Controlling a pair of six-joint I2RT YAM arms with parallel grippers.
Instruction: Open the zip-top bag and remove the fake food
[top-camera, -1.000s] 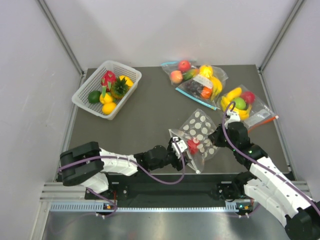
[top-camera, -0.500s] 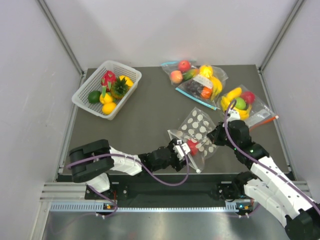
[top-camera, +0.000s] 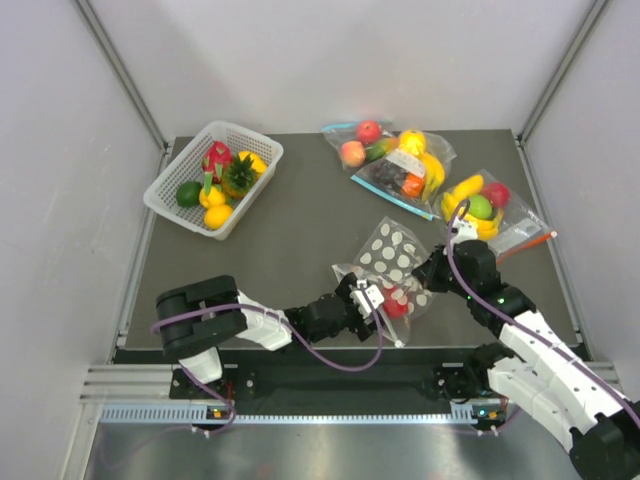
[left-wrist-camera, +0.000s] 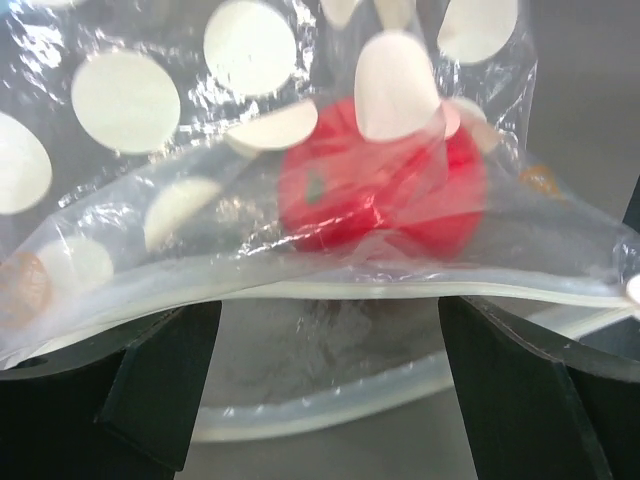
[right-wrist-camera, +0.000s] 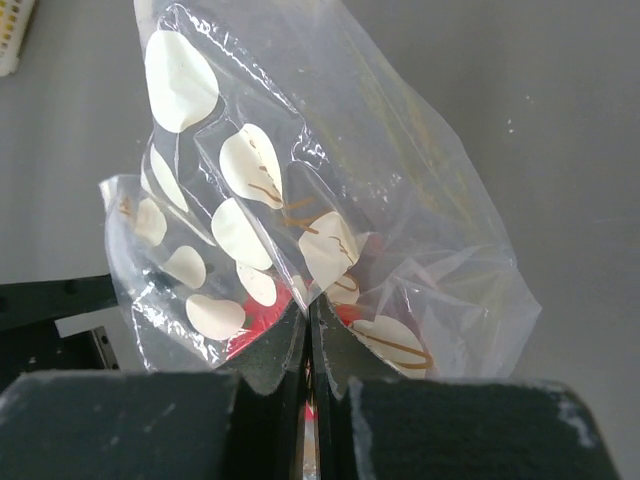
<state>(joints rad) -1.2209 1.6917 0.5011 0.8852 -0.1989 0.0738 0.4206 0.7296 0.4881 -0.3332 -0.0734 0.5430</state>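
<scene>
The right claw (right-wrist-camera: 308, 345) clamps the dotted bag (right-wrist-camera: 300, 200). The left claw (left-wrist-camera: 320, 390), spread wide at the mouth, should reach deeper around the red fruit (left-wrist-camera: 385, 185) before closing.

- zip-top bag (right-wrist-camera: 400, 190): thin clear plastic film, glossy, crinkled, with bright glints. Printed dots opaque white, matt. Its mouth edge is thicker, milky and smooth.
- red piece (left-wrist-camera: 385, 190) inside: smooth plastic, shiny highlight.
- table (top-camera: 290, 240): dark grey, matt, even.
- basket (top-camera: 256, 194): white plastic lattice, slight sheen.
- left gripper (left-wrist-camera: 325, 335): fingers (left-wrist-camera: 520, 400) matt black, plain.
</scene>
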